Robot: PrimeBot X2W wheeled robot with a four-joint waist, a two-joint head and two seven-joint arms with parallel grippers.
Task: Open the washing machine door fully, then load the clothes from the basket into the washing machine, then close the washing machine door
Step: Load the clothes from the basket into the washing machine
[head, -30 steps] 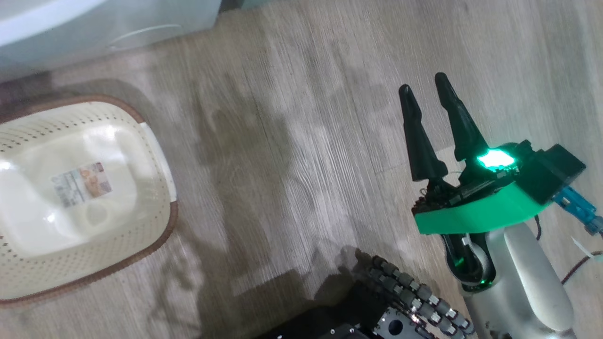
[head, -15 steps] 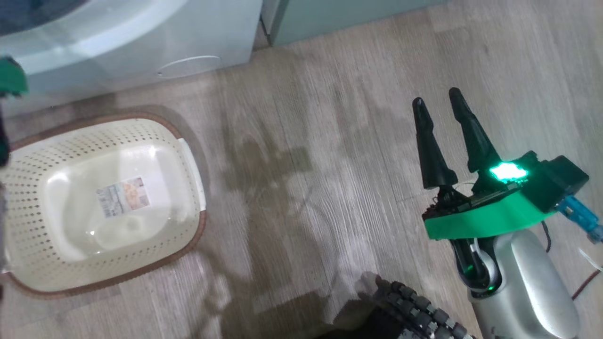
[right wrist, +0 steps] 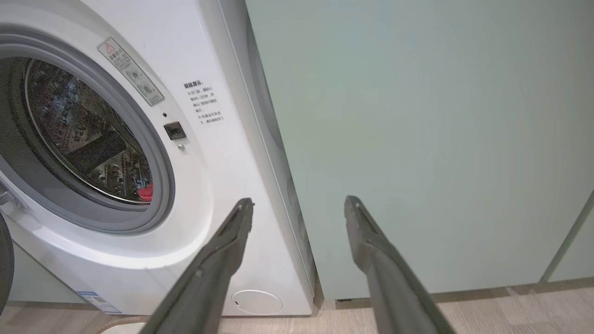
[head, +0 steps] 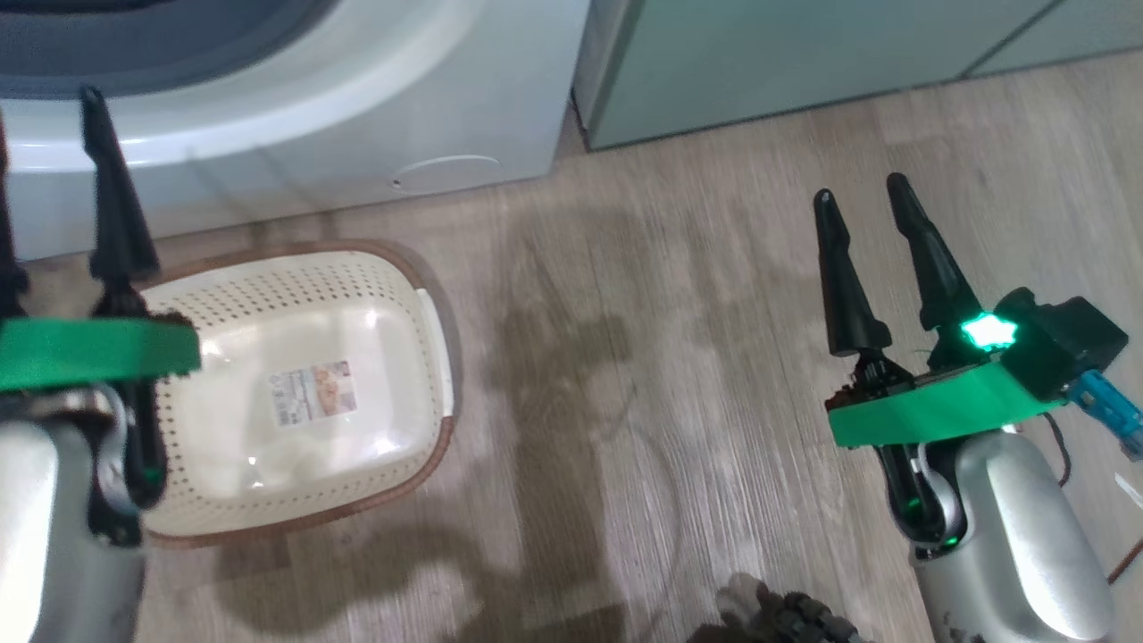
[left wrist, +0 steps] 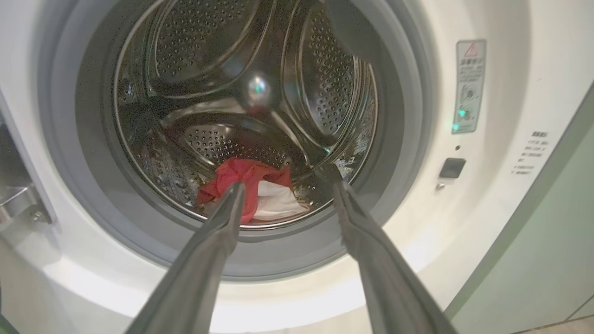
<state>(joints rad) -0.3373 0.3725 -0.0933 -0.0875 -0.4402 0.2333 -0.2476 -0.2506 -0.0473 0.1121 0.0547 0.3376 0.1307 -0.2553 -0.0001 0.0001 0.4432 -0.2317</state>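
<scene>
— Loading or closing at this point?
— Wrapping up the loading, judging by the scene: seeing the bright red fabric garment with white trim (left wrist: pixel 250 190) lying low in the perforated steel drum (left wrist: pixel 325 93) of the big white front-loading washing machine (right wrist: pixel 222 153), and seeing the small cream perforated plastic basket (head: pixel 268 286) standing on the grey wood floor (head: pixel 670 357) just before the machine, with nothing but a label sticker (head: pixel 312 393) in it
— Gripping anything?
— Gripping nothing: holding the left claw (left wrist: pixel 287 185) spread wide, pointing at the drum mouth; holding the right claw (head: pixel 859 189) spread too, hovering above the floor, well apart from the basket
— Calling for what next?
— Probably closing: locating the round black-rimmed door (right wrist: pixel 3 266), perhaps the dark sliver at the lower left edge of the right wrist view, reaching behind its outer edge, swinging it onto the grey rubber gasket (left wrist: pixel 408 116), pushing until latching
</scene>
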